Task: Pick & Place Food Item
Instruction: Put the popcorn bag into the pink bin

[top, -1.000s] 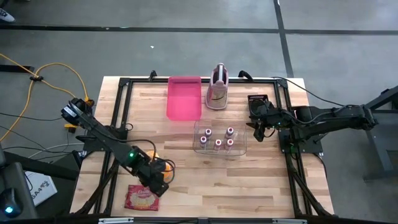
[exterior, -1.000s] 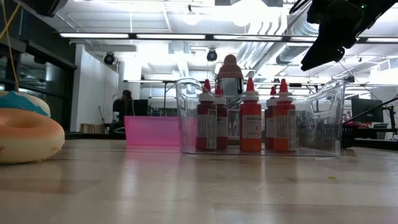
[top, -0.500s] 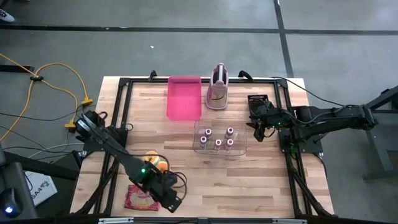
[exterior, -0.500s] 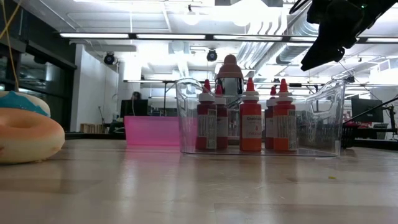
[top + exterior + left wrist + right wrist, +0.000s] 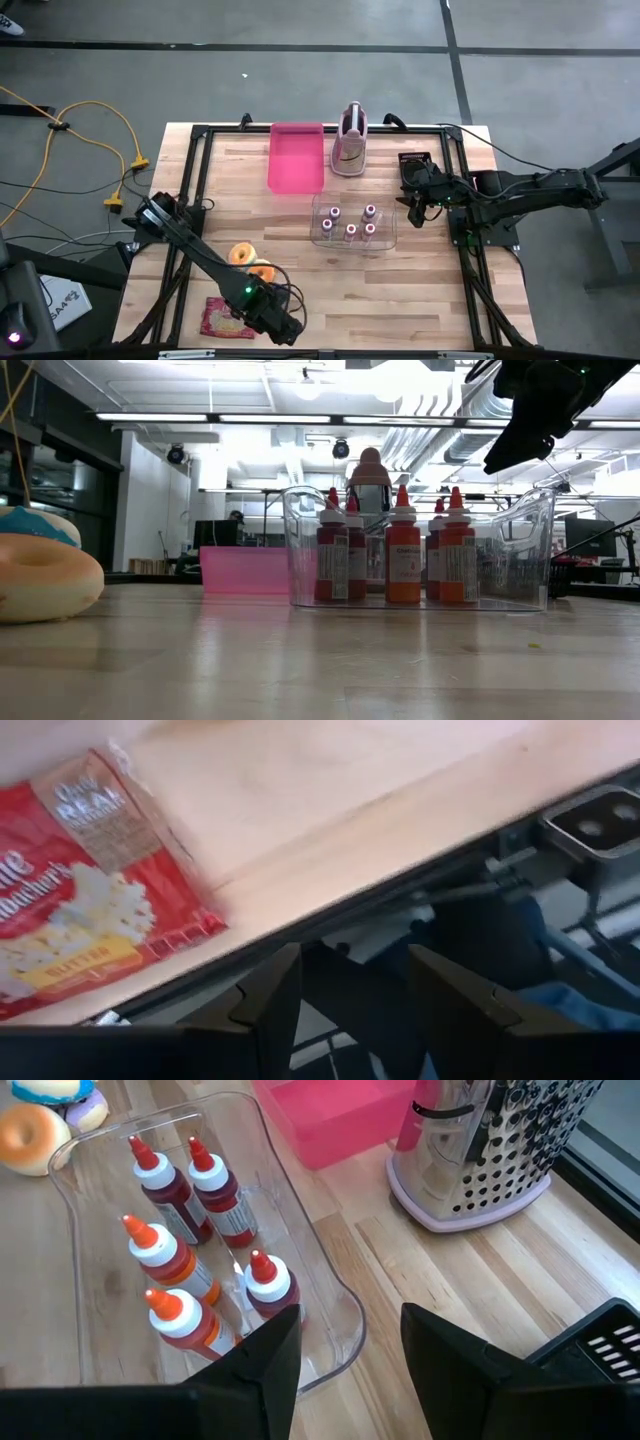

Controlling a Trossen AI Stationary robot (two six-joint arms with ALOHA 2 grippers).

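Observation:
A red popcorn bag [image 5: 225,318] [image 5: 80,910] lies flat on the wooden table near its front edge, left of centre. Three donuts [image 5: 250,262] lie just beyond it; the low view shows a tan donut [image 5: 40,575] with a blue-frosted one [image 5: 30,520] behind. My left gripper [image 5: 290,330] [image 5: 355,1015] hangs open over the table's near edge, just right of the bag, with nothing between its fingers. My right gripper [image 5: 411,208] [image 5: 350,1370] waits open above the table's right side, beside the clear bin [image 5: 352,222].
The clear bin [image 5: 330,1320] holds several red sauce bottles [image 5: 175,1200]. A pink tray [image 5: 296,157] and a metal grater [image 5: 348,140] stand at the back. Black frame rails run round the table [image 5: 300,300]; bare wood lies between the donuts and the bin.
My left gripper has swung from above the donuts toward the table's near edge and somewhat rightward, rolling its wrist as it went. It now stands right of the popcorn bag. The donuts, covered by the arm before, now show. Nothing else has moved.

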